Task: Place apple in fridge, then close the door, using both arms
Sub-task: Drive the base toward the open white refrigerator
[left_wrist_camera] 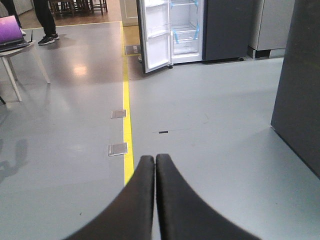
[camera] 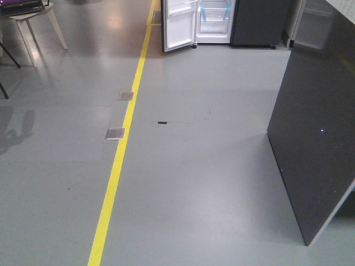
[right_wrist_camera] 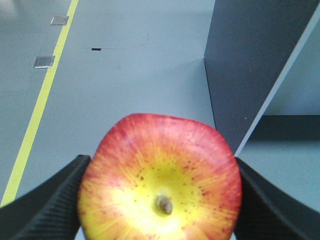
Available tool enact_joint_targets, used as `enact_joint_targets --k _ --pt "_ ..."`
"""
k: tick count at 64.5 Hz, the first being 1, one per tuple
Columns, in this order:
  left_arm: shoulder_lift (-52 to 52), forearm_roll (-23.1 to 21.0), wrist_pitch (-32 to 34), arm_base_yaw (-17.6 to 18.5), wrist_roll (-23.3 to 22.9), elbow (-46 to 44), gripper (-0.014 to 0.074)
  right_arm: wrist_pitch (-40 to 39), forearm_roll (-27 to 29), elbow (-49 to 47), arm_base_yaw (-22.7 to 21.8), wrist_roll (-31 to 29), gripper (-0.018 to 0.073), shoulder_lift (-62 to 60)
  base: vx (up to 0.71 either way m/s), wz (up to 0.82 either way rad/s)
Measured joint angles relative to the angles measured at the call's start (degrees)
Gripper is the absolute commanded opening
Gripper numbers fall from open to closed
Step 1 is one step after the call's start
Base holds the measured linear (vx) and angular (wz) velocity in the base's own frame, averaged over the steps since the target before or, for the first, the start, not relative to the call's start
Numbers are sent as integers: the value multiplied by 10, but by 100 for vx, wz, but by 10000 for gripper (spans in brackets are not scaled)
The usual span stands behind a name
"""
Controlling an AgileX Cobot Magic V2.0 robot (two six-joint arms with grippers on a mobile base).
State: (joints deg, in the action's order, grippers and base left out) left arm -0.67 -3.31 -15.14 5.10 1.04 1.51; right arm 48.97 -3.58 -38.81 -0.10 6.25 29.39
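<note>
The apple [right_wrist_camera: 160,185], red with a yellow patch round its stem end, fills the lower part of the right wrist view. My right gripper [right_wrist_camera: 161,161] is shut on it, one black finger on each side. The fridge [camera: 215,19] stands far ahead across the floor, its white interior with blue tape strips [left_wrist_camera: 186,30] showing. Its door [camera: 177,25] hangs open to the left, white inside [left_wrist_camera: 154,37]. My left gripper [left_wrist_camera: 155,157] is shut with nothing in it, fingertips pressed together above the floor. Neither gripper shows in the front view.
A dark grey counter cabinet [camera: 310,122] stands close on the right [right_wrist_camera: 250,60]. A yellow floor line [camera: 119,160] runs toward the fridge, with two metal floor plates [camera: 115,133] beside it. A white table with a laptop [left_wrist_camera: 12,37] and a person's legs [left_wrist_camera: 47,20] are far left.
</note>
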Motion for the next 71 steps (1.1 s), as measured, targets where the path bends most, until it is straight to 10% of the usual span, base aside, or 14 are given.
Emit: enact_joint_targets --k 71 --pt "0 0 0 0 0 0 -5 0 0 0 0 0 100 0 22 0"
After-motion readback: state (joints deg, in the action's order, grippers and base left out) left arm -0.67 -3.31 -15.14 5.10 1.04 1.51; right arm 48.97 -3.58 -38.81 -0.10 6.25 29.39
